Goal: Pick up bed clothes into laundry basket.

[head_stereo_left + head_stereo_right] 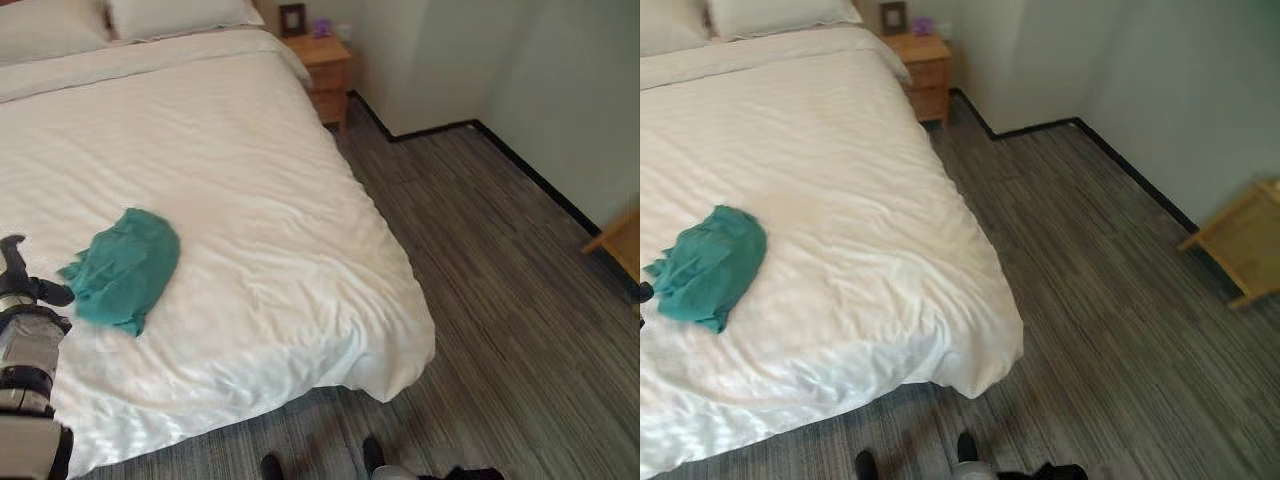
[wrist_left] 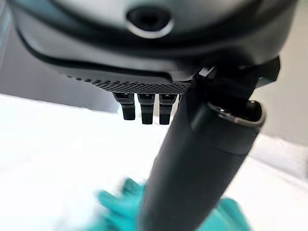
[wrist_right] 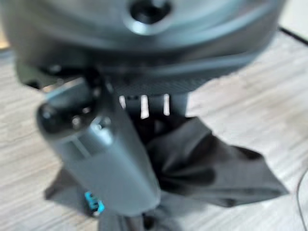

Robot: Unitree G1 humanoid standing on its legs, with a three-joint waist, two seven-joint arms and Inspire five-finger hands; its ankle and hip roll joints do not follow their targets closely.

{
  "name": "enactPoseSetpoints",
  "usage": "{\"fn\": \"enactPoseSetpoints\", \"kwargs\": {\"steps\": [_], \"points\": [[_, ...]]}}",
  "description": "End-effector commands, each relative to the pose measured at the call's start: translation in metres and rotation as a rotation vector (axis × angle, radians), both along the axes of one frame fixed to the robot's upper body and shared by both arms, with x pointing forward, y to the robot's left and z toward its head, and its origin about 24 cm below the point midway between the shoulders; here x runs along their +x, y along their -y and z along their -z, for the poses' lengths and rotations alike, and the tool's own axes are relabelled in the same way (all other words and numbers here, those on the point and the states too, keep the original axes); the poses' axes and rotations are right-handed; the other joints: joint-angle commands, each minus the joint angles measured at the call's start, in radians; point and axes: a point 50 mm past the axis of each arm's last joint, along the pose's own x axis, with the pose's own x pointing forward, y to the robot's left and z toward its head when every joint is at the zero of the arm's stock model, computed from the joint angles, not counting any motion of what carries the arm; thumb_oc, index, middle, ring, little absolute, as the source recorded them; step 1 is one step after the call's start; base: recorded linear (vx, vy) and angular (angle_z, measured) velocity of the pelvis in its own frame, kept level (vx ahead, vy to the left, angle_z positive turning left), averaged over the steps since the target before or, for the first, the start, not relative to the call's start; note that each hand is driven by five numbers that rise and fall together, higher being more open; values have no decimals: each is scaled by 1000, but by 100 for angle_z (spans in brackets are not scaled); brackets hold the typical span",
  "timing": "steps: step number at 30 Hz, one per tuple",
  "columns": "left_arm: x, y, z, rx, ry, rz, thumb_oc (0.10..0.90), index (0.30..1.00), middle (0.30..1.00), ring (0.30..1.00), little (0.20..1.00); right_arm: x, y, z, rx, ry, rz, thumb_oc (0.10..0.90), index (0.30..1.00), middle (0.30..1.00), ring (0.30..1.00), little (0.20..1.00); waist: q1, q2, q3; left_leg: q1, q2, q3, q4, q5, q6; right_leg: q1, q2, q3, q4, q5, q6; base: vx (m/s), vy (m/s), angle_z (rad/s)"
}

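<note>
**Left hand closing in on the teal garment; dark cloth in the right**

Nearest to us, our left hand (image 1: 22,285) sits at the near-left edge of the bed (image 1: 250,180), just beside the teal garment (image 1: 125,265) that lies crumpled on the white duvet. In its own wrist view the fingers (image 2: 144,113) hang straight and the thumb stands clear, so the hand is released and holds nothing; the teal cloth shows just past the thumb, apart from the fingers.

Our right hand (image 3: 110,159) hangs over the grey wood-look floor (image 1: 500,300) with a dark cloth (image 3: 207,168) bunched under it (a small blue tag shows at its edge). The cloth seems to run up between thumb and fingers, so we judge it grasped.

We take the step in hand to be the reach for the teal garment. The next move calls for bringing the left hand over the heap, pressing into the soft pile and closing on a good fold without dragging the duvet along.

Farther off stand the pillows (image 1: 180,15), the wooden nightstand (image 1: 322,65), and a wooden piece by the far wall (image 1: 1245,240).
</note>
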Motion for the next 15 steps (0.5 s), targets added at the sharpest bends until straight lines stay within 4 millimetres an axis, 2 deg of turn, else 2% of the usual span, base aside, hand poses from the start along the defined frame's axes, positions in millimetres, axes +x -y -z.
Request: {"fn": "enactPoseSetpoints", "kwargs": {"steps": [1, 2, 3, 5, 6, 7, 8, 10, 11, 12, 13, 15], "points": [[42, 27, -70, 55, 260, 160, 800, 900, 900, 900, 900, 1, 38, -23, -157, -26, -36, 400, 300, 300, 300, 300, -52, 23, -32, -21, 81, 0, 2, -23, -48, 23, -80, -7, 19, -71, 106, -25, 102, -38], [66, 54, -70, 52, 204, 258, 800, 900, 900, 900, 900, 14, 86, -60, -237, -12, 66, 400, 300, 300, 300, 300, -38, 8, -21, -41, 71, -2, 2, -24, -44, 4, -92, -14, 19, -63, 113, -28, 54, -35], [66, 55, -71, 52, 206, 258, 800, 900, 900, 900, 900, 15, 86, -60, -237, -10, 67, 400, 300, 300, 300, 300, -37, 8, -21, -43, 70, -2, 2, -23, -44, 2, -93, -14, 20, -63, 114, -59, 32, -27], [83, 78, -56, 103, 66, 317, 800, 900, 900, 900, 900, 36, 102, -80, -270, 32, 55, 400, 300, 300, 300, 300, -49, -7, 4, -65, 65, 0, 2, -22, -42, -32, -108, -13, 29, -59, 121, -81, 84, -9], [85, 82, -41, 137, -54, 326, 800, 900, 900, 900, 900, 45, 112, -93, -302, 55, 58, 400, 300, 300, 300, 300, -58, -11, 18, -81, 61, 8, 2, -17, -41, -63, -114, -1, 36, -47, 125, -71, 94, -15], [85, 82, -41, 137, -54, 326, 800, 900, 900, 900, 900, 45, 112, -93, -302, 56, 58, 400, 300, 300, 300, 300, -57, -10, 17, -83, 61, 9, 2, -17, -41, -65, -114, -1, 37, -46, 125, -63, 169, -29], [76, 79, -6, 91, -217, 293, 400, 300, 300, 300, 300, 54, 128, -114, -347, 85, 77, 400, 300, 300, 300, 300, -71, -14, 34, -94, 45, 16, 2, -25, -35, -89, -126, 11, 39, -33, 136, -36, 168, -28], [59, 77, 34, 7, -361, 238, 400, 300, 300, 300, 300, 53, 138, -128, -367, 94, 122, 400, 300, 300, 300, 300, -76, -12, 41, -108, 34, 29, 2, -33, -28, -122, -137, 23, 49, -24, 145, -26, 175, -27], [59, 77, 34, 7, -360, 238, 400, 300, 300, 300, 300, 54, 138, -128, -367, 94, 121, 400, 300, 300, 300, 300, -75, -11, 39, -112, 35, 30, 2, -30, -28, -127, -136, 25, 49, -20, 144, 4, 129, -22], [46, 79, 61, -67, -431, 210, 400, 300, 300, 300, 300, 44, 147, -137, -374, 98, 186, 400, 300, 300, 300, 300, -75, -18, 38, -116, 25, 38, 2, -43, -21, -143, -145, 32, 60, -21, 147, 10, 83, -11], [45, 78, 61, -47, -433, 206, 400, 300, 300, 300, 300, 38, 150, -141, -382, 97, 213, 400, 300, 300, 300, 300, -71, -22, 37, -117, 20, 40, 2, -49, -18, -149, -150, 34, 69, -21, 147, 29, 95, -8], [50, 75, 48, 18, -400, 215, 400, 300, 300, 300, 300, 22, 154, -143, -386, 90, 267, 400, 300, 300, 300, 300, -61, -29, 37, -115, 15, 40, 2, -53, -14, -144, -158, 22, 75, -19, 149, 31, 29, -9]]}}
